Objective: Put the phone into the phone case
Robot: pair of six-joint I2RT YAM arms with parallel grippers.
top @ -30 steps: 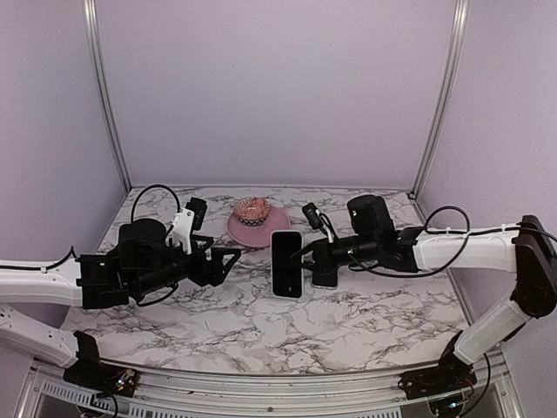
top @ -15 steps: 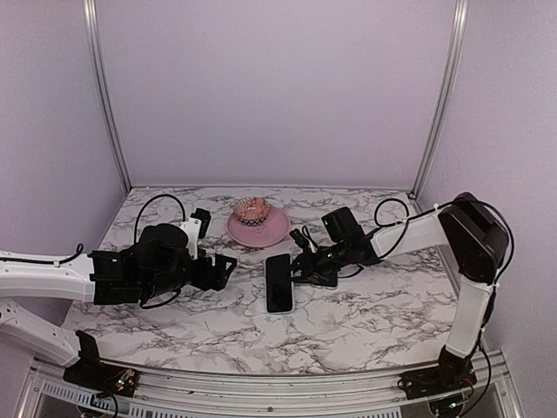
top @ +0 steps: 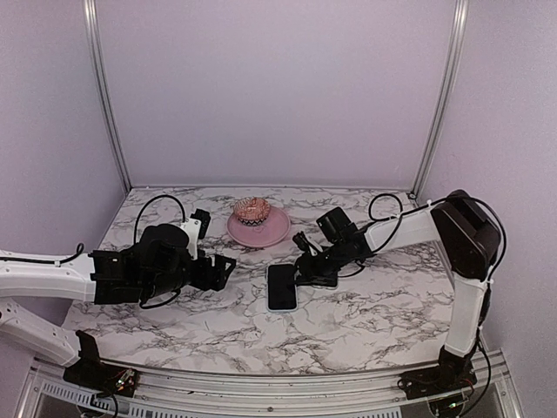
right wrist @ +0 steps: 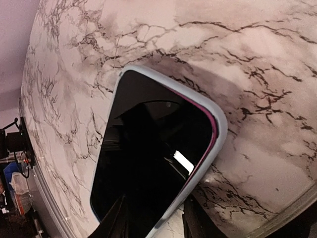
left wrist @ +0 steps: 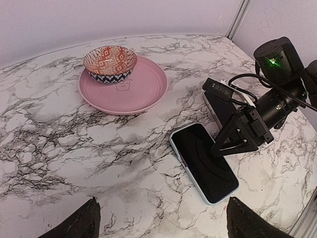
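The phone (top: 281, 287) lies flat on the marble table, its black screen up, with a thin pale edge (left wrist: 203, 161). My right gripper (right wrist: 154, 220) is low over the phone's right long edge. One finger is above the screen and the other is off the edge, with gaps on both sides, so it stands open. Under the right wrist shows a dark slab with a pale rim, apparently the phone case (left wrist: 214, 110), mostly hidden by the arm. My left gripper (left wrist: 166, 225) is wide open and empty, left of the phone (top: 223, 266).
A pink plate (top: 274, 232) carrying a small patterned bowl (top: 251, 209) stands behind the phone. The purple walls and metal posts close the back and sides. The right arm's cables hang over the table at the right.
The right arm has lowered the phone from upright above the table to flat on it, and its jaws have parted. The left arm shifted slightly left.
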